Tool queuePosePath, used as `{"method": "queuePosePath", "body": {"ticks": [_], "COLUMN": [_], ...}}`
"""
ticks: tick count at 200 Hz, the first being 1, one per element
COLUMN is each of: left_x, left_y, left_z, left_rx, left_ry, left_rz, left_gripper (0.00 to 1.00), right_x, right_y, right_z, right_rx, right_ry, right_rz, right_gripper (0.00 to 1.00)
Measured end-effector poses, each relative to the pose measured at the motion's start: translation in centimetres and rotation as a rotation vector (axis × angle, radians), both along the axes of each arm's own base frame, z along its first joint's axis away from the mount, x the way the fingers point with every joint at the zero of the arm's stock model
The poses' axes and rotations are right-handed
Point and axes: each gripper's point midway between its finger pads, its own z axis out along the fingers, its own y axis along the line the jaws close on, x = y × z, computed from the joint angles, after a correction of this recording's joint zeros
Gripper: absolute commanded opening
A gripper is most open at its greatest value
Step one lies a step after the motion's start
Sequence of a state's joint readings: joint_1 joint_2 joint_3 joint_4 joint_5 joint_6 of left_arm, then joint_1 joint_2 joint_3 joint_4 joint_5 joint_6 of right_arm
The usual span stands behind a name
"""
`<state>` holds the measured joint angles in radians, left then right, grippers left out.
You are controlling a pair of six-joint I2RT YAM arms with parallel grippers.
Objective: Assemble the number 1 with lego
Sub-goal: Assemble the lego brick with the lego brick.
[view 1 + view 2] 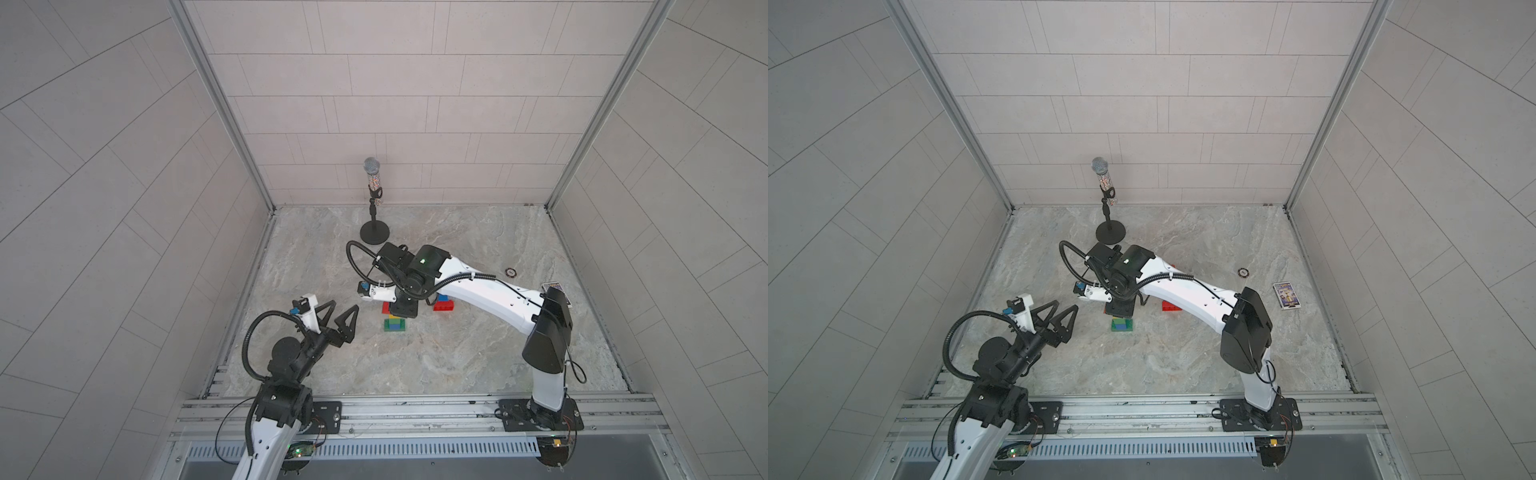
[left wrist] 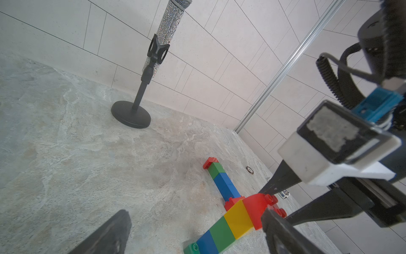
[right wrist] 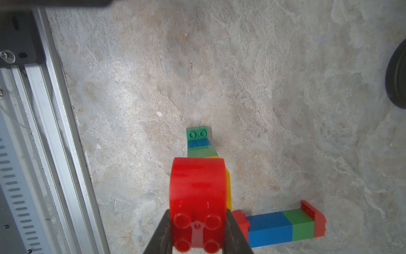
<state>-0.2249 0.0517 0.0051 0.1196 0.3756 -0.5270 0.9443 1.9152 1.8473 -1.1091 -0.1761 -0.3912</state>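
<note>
A tower of lego stands on the stone table (image 1: 457, 357): green (image 2: 222, 231), blue, green, yellow (image 2: 238, 217), ending in a red brick (image 3: 197, 187). My right gripper (image 3: 197, 211) is shut on that red brick, with a finger on each side, and reaches down over it in both top views (image 1: 402, 309) (image 1: 1120, 309). A lego row (image 3: 279, 226) of red, blue, green and red runs off at a right angle beside the held brick; the right arm partly hides it from above. My left gripper (image 1: 344, 306) (image 2: 195, 212) hangs open to the left of the lego, holding nothing.
A glittery microphone on a black round-based stand (image 1: 375, 232) is at the back, behind the right wrist. A small dark ring (image 1: 510, 272) and a printed card box (image 1: 1286, 295) lie at the right. Aluminium rails (image 1: 415, 409) run along the front edge.
</note>
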Motion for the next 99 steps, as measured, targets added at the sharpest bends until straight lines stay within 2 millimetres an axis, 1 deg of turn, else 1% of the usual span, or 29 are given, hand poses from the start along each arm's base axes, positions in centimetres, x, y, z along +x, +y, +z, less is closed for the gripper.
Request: {"method": "queuePosePath", "body": {"ticks": [60, 99], "left_x": [0.0, 0.0], "left_y": [0.0, 0.0], "left_z": [0.0, 0.0], "left_rx": [0.0, 0.0], "left_ry": [0.0, 0.0], "left_rz": [0.0, 0.0], "left_gripper": [1.0, 1.0], "right_x": [-0.09, -0.06], "right_y": [0.06, -0.04], "right_z": [0.35, -0.11], "right_rx": [0.001, -0.024], "right_ry": [-0.002, -0.005], "right_rz": [0.025, 0.064], "right_gripper": [0.0, 0.0]}}
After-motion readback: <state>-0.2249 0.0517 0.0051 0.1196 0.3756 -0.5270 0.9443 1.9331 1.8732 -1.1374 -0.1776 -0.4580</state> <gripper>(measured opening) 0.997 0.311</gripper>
